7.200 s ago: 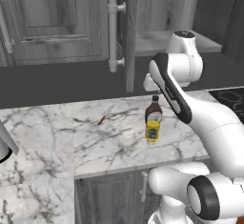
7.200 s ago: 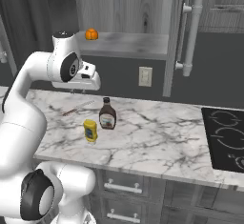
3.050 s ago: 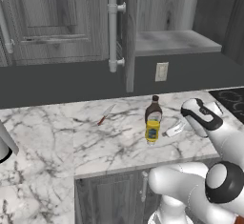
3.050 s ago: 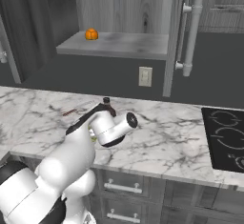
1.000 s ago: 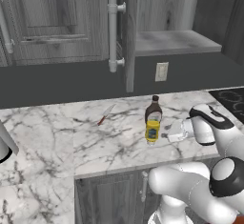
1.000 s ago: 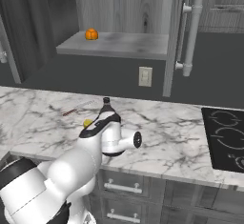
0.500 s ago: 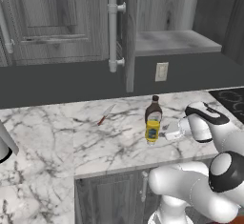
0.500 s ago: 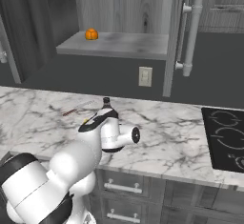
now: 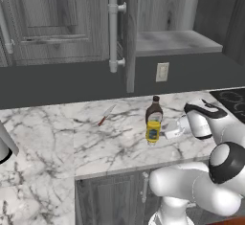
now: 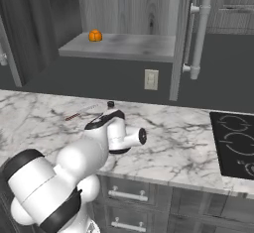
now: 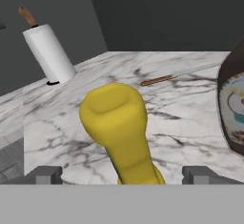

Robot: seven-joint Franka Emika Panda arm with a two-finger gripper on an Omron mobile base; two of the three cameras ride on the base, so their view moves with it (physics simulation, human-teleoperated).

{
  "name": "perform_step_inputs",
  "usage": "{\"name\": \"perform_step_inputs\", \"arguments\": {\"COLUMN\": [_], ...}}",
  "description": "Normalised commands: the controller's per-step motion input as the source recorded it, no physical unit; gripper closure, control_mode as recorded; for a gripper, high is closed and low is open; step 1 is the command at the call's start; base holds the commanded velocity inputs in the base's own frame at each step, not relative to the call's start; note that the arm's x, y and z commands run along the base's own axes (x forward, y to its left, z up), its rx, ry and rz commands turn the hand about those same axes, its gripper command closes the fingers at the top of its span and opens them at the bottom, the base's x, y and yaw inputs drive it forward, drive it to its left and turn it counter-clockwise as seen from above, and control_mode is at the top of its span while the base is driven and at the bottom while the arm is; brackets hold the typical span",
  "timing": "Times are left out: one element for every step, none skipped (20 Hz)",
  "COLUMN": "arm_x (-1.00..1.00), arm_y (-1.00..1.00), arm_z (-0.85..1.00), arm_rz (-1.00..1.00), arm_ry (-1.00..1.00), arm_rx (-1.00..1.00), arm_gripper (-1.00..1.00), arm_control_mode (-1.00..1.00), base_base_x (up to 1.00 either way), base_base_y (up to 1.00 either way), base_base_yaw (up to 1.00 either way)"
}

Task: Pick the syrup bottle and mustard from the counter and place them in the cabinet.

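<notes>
Slim yellow mustard squeeze bottle: upright on the white grey-veined marble counter, between the spread, empty fingers of the end effector. Dark brown syrup bottle: upright, just behind the mustard. Grey wood-grain cabinet: door open, above the counter. White paper-towel roll: on the counter, well apart.

The white arm folds low over its base, wrist bent level, and the gripper points forward with both dark tips spread wide apart.
</notes>
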Motion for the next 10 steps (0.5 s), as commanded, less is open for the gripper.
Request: {"name": "perform_step_inputs", "arguments": {"arm_x": [0.09, 0.09, 0.09, 0.08, 0.08, 0.08, 0.07, 0.07, 0.06, 0.08], "arm_y": [0.04, 0.05, 0.07, 0.08, 0.08, 0.09, 0.09, 0.10, 0.11, 0.14], "arm_z": [0.00, 0.00, 0.00, 0.00, -0.01, -0.01, -0.03, -0.04, -0.05, -0.06], "arm_rz": [0.03, 0.04, 0.03, 0.03, 0.03, 0.03, 0.03, 0.03, 0.03, 0.03], "arm_ry": [0.00, 0.00, 0.00, 0.00, 0.01, 0.00, 0.00, 0.00, 0.00, 0.00], "arm_rx": [0.00, 0.00, 0.01, 0.02, 0.02, 0.02, 0.03, 0.03, 0.02, 0.01], "arm_gripper": [-1.00, -1.00, -1.00, -1.00, -1.00, -1.00, -1.00, -1.00, -1.00, -1.00], "arm_control_mode": [-1.00, -1.00, -1.00, -1.00, -1.00, -1.00, -1.00, -1.00, -1.00, -1.00], "base_base_x": [0.00, 0.00, 0.00, 0.00, 0.00, 0.00, 0.00, 0.00, 0.00, 0.00], "base_base_y": [0.00, 0.00, 0.00, 0.00, 0.00, 0.00, 0.00, 0.00, 0.00, 0.00], "base_base_yaw": [0.00, 0.00, 0.00, 0.00, 0.00, 0.00, 0.00, 0.00, 0.00, 0.00]}}
